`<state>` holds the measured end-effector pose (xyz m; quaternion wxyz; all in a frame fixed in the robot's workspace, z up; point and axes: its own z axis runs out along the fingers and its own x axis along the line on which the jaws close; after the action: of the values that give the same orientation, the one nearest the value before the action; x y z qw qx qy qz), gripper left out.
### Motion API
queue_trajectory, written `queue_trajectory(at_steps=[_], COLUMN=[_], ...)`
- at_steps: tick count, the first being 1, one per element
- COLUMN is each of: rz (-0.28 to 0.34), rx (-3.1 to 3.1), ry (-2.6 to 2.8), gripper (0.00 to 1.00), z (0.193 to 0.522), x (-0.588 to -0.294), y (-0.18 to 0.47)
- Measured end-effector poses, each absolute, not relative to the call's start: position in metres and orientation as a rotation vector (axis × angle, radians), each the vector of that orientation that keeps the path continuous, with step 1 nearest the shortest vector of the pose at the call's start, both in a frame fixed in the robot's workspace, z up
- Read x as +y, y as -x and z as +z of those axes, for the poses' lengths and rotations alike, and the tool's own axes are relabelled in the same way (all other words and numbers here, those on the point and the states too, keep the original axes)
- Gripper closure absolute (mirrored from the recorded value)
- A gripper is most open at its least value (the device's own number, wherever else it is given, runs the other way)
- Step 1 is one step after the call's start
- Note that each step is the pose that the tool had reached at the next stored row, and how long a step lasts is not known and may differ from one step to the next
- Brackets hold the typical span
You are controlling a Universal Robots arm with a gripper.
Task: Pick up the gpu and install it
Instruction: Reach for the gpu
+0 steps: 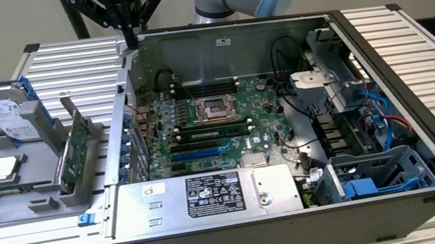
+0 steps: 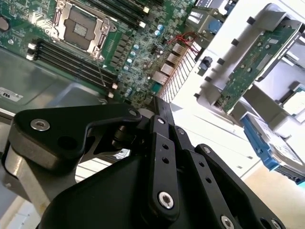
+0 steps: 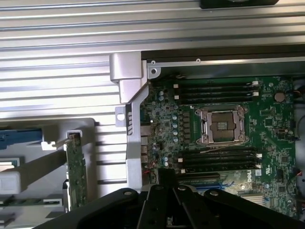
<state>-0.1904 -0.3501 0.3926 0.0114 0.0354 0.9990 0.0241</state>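
Note:
The gpu [image 1: 73,151] is a thin green card with a silver end bracket. It stands on edge in a grey holder [image 1: 47,204] at the exterior view's left, beside the open computer case [image 1: 304,226]. Both wrist views show the gpu [image 2: 248,71] [image 3: 75,171] still slotted in that holder. My gripper [image 1: 132,42] hangs above the case's rear corner on the holder's side, well above and behind the gpu. Its black fingers [image 2: 159,102] [image 3: 167,172] are shut together with nothing between them, over the edge of the motherboard [image 1: 210,129].
In the same holder stand a silver hard drive with a blue frame [image 1: 6,113], a square processor chip [image 1: 2,168] and a narrow memory stick [image 1: 1,191]. Inside the case are the power supply [image 1: 203,196], cables and a drive cage [image 1: 375,175]. Ribbed metal tabletop [image 1: 417,57] surrounds the case.

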Motion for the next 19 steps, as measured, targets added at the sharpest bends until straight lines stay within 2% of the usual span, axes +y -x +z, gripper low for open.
queue_trajectory(at_steps=[19], rz=[0.075], rx=[3.116], ry=[-0.11], gripper=[1.0], z=[0.393], x=[-0.35], y=[0.204])
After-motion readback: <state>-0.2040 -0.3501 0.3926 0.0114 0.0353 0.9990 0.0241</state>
